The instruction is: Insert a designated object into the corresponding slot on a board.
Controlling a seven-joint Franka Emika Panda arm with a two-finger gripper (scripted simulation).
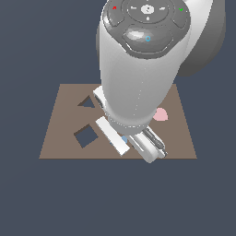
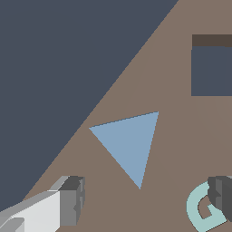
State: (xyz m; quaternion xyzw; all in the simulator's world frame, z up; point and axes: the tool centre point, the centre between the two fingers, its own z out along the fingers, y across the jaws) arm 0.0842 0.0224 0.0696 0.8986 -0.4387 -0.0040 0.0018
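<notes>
Wrist view showed the gripper (image 2: 145,206) spread wide with nothing between its fingers: one pale finger (image 2: 68,201) with a grey pad stood on one side, and the darker finger (image 2: 222,197) stood on the other, partly covering a teal letter G (image 2: 199,208). Between and just beyond them the small flat blue triangle piece (image 2: 129,145) lay flat on the brown board (image 2: 172,136), close to the board's edge and apart from both fingers. Farther on, the square cutout (image 2: 210,70) opened dark in the board, one inner wall showing as a darker brown strip. Past the edge stretched a plain slate-blue ground (image 2: 59,59).

From the exterior view, the arm's big white body hid much of the board (image 1: 60,120). A sliver of blue (image 1: 124,138) showed beneath the wrist near the board's front edge. The square cutout (image 1: 85,136) sat toward the exterior view's left, the triangle-shaped slot (image 1: 86,102) behind it, and a pink heart (image 1: 161,115) peeked out to the exterior view's right. The same slate-blue ground surrounded everything; no walls were visible.
</notes>
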